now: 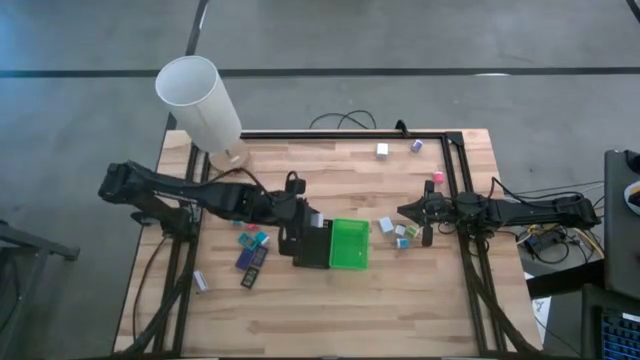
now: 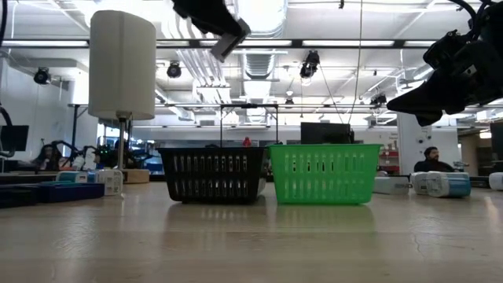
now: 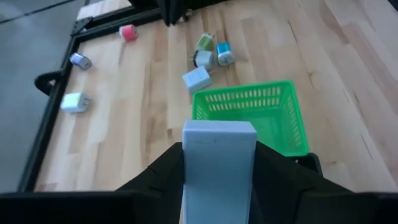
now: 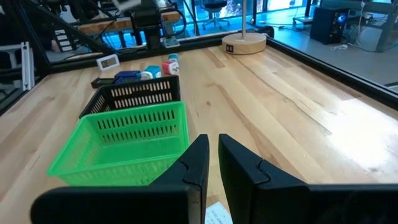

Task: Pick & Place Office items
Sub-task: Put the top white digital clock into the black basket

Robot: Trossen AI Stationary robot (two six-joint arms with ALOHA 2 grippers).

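My left gripper (image 1: 300,228) hangs above the black tray (image 1: 311,247), shut on a pale blue-white block (image 3: 219,140). The low view shows that gripper (image 2: 225,38) high over the black tray (image 2: 214,174). My right gripper (image 1: 424,222) is raised by the table's right side, fingers shut and empty, above a cluster of small white, green and teal blocks (image 1: 398,232). The green tray (image 1: 349,244) stands beside the black one. More blocks (image 1: 252,240) and dark-blue rectangles (image 1: 250,272) lie left of the trays. My left gripper pinches the pale block between its two fingers (image 3: 166,169), one on each long side (image 3: 189,163). The block's flat end face (image 3: 219,127) sticks out past the fingertips. It is lifted clear, high above the black tray.
A tall white lampshade (image 1: 200,100) on a wooden foot (image 1: 232,157) stands at the far left corner. Single white (image 1: 382,150), purple (image 1: 416,146) and pink (image 1: 437,177) blocks lie toward the far right. A black frame (image 1: 455,170) borders the table. Bare wood lies near the front edge.
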